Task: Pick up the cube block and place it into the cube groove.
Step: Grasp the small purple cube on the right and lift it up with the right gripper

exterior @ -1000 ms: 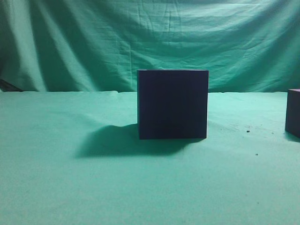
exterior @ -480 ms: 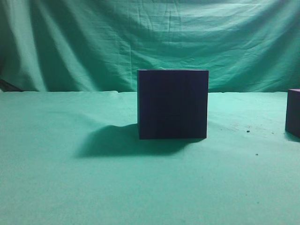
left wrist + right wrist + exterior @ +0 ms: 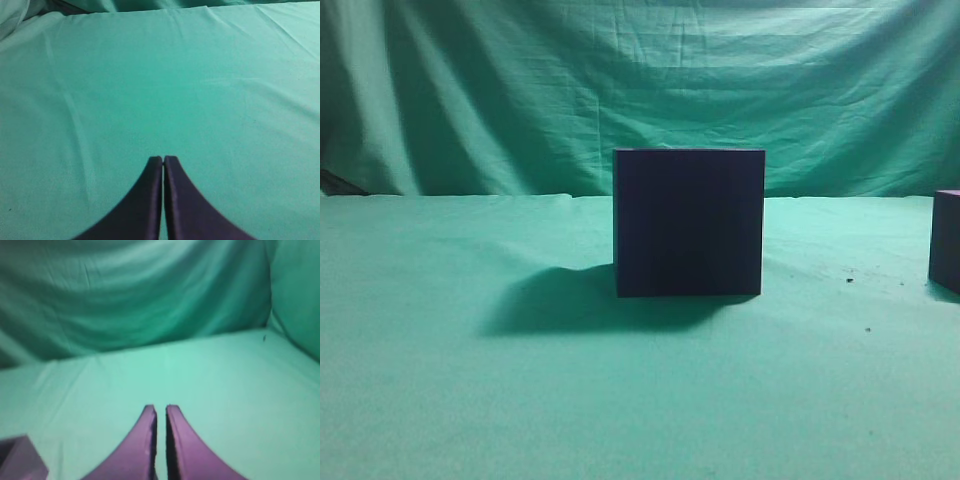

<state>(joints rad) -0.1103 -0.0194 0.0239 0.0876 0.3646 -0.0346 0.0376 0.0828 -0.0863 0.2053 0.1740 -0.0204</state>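
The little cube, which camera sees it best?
None shows it whole. The exterior view is sharpest: the cube block sits on the green cloth at the right edge, partly cut off. The right wrist view shows only a blurry corner at the lower left. The left wrist view shows no cube at all, only cloth.

My exterior view sits low, at object height, looking level along the green cloth point(image 3: 470, 400) toward the draped backdrop point(image 3: 620, 80); the cube groove point(image 3: 688, 222) stands mid-frame, the cube block point(image 3: 946, 240) cut by the right edge; neither arm appears there. My left wrist view looks down at a slant past the left gripper point(image 3: 163, 160), tips together, onto bare cloth ahead of it. My right wrist view faces more level past the right gripper point(image 3: 160, 410); the block point(image 3: 20, 460) lies close, behind and left of its tips; both it and the exterior share that block.
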